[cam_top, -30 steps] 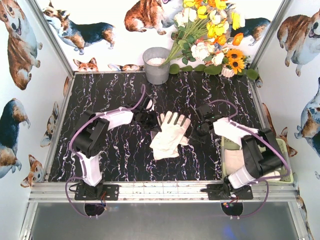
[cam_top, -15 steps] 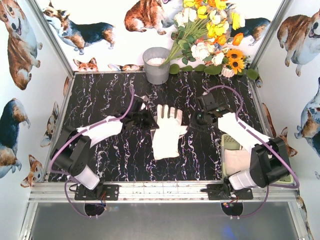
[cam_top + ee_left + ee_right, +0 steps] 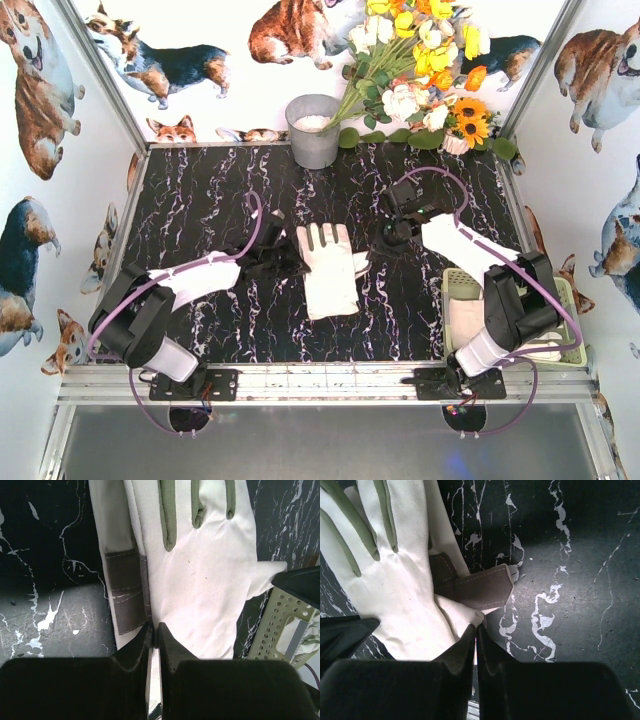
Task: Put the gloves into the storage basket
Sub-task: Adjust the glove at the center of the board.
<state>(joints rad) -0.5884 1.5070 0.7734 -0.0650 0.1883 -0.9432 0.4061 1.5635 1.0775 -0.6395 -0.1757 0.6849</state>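
Observation:
A pair of stacked cream-white gloves (image 3: 330,272) with grey-olive fingers lies stretched at the middle of the black marble table, fingers pointing to the far side. My left gripper (image 3: 287,260) is shut on the gloves' left edge, as the left wrist view (image 3: 154,630) shows beside a grey-brown patch (image 3: 127,592). My right gripper (image 3: 375,243) is shut on a fold at their right edge (image 3: 477,625). The gloves partly fill both wrist views (image 3: 210,575) (image 3: 400,590). The pale yellow-green storage basket (image 3: 571,300) stands at the near right, under my right arm, with cream glove fabric (image 3: 465,322) inside.
A grey metal bucket (image 3: 314,130) stands at the back centre. A bunch of flowers (image 3: 420,70) leans at the back right. The basket's slotted wall (image 3: 280,630) shows in the left wrist view. Printed walls close in the table on three sides.
My left gripper has drawn back slightly, my right has shifted slightly left, and both have lowered. The gloves, earlier tilted and crumpled, now lie straight and flatter, shifted slightly left between the two shut grippers.

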